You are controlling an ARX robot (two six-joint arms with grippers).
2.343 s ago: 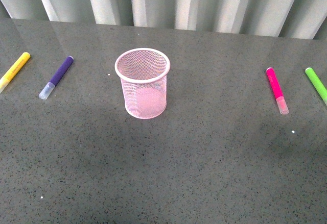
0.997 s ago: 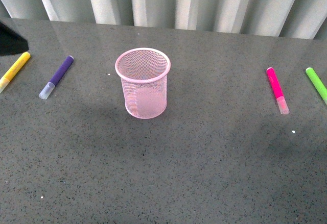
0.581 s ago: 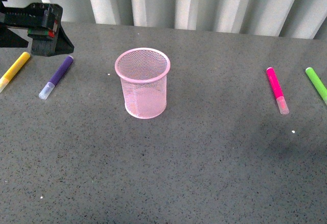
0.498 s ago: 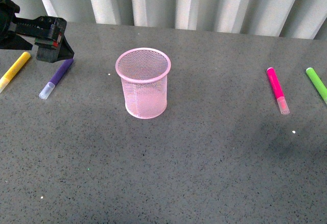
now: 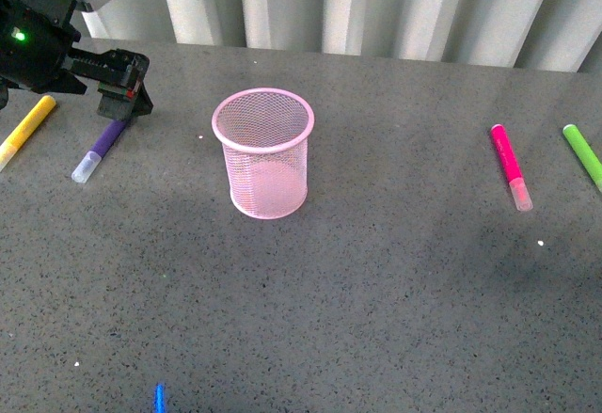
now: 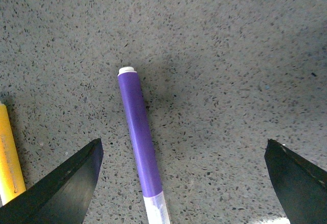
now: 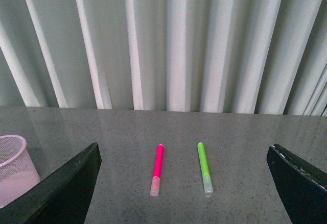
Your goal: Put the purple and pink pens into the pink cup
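On the worktop (image 5: 376, 300) in the front view, the left end effector (image 5: 132, 88) hangs over the purple pen (image 5: 99, 148), which lies flat well left of the upright pink cup (image 5: 262, 154); the pink pen (image 5: 509, 166) lies well to its right, neither inserted. In the left wrist view the fingers (image 6: 61, 188) stand spread either side of the purple pen, not touching: judged an approach to grasp, calling next for descent, centring and closure. In the right wrist view the right end effector (image 7: 184, 146) is spread and empty, facing the pink pen.
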